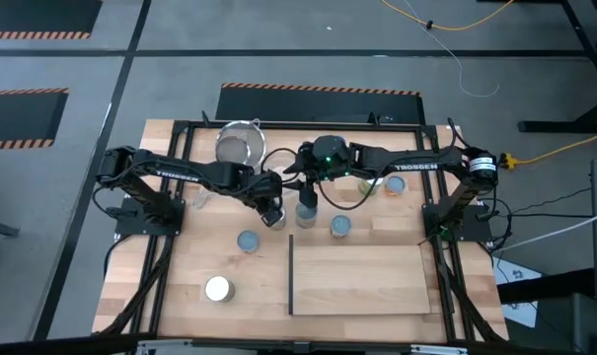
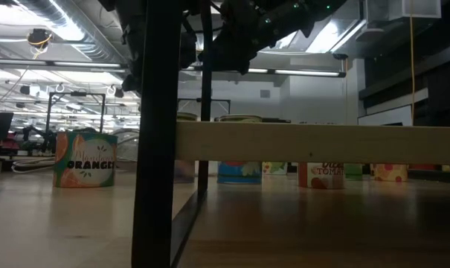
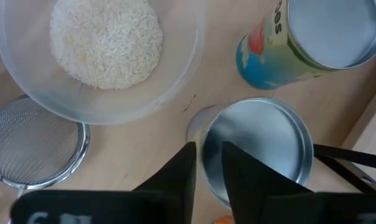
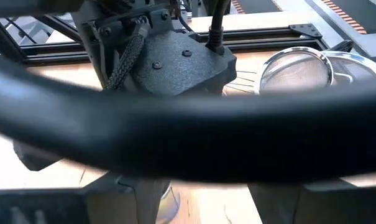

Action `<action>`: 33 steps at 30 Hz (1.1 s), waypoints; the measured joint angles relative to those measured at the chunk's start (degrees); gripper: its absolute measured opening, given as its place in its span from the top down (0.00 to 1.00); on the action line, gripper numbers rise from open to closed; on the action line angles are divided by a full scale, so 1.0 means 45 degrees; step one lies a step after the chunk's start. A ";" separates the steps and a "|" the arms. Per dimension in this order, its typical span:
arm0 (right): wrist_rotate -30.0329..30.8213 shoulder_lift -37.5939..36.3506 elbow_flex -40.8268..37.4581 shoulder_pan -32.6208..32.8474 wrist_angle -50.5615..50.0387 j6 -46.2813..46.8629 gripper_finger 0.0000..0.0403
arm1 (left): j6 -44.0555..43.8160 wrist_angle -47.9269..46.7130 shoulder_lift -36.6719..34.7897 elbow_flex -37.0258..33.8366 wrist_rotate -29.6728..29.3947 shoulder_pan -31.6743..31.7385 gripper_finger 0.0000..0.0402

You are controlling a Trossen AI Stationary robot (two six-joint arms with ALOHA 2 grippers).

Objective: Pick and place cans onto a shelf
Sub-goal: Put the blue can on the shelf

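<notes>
My left gripper (image 1: 271,212) is at mid-table, over a silver-topped can (image 3: 256,149), and is opening at its rim. A second can with a blue and green label (image 3: 312,37) stands just beyond; it shows under my right gripper (image 1: 306,200) in the high view. The right gripper is open, and its wrist view is mostly blocked by a dark cable and the left arm. More cans stand on the table: a blue-topped one (image 1: 247,242), a white-topped one (image 1: 217,288), one (image 1: 340,226) by the shelf, and others at the far right (image 1: 395,184). The shelf (image 1: 362,279) is at the near right, its dark upright edge (image 1: 291,274) on the left. My left gripper has the can's rim (image 3: 203,152) between its two fingers. One finger (image 3: 178,174) is outside the wall and the other (image 3: 243,174) over the lid, coming from above. The can stands upright; whether it is lifted off the table, I cannot tell.
A clear bowl of white grains (image 3: 104,46) and a mesh strainer (image 1: 241,143) sit at the far left of the work area. In the low view an orange-labelled can (image 2: 83,160) and others stand beyond the shelf's dark upright (image 2: 154,149).
</notes>
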 joint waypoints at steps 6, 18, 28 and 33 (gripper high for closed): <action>-0.0011 0.0000 0.0000 0.0000 0.0019 -0.0221 0.49 | 0.0305 -0.0392 -0.1110 -0.0010 -0.0370 0.0133 0.81; -0.1941 -0.0005 0.1519 0.0000 -0.0441 -0.0793 0.49 | -0.0398 -0.3774 -0.5369 -0.0010 -0.3010 -0.0740 0.81; -0.2477 0.1359 0.1529 0.0071 -0.0295 -0.0750 0.49 | -0.0810 -0.4088 -0.6174 -0.0015 -0.4273 -0.2060 0.81; -0.3416 0.2100 0.1530 0.0065 0.0191 -0.0746 0.49 | -0.0810 -0.4068 -0.6014 -0.0020 -0.4317 -0.2279 0.81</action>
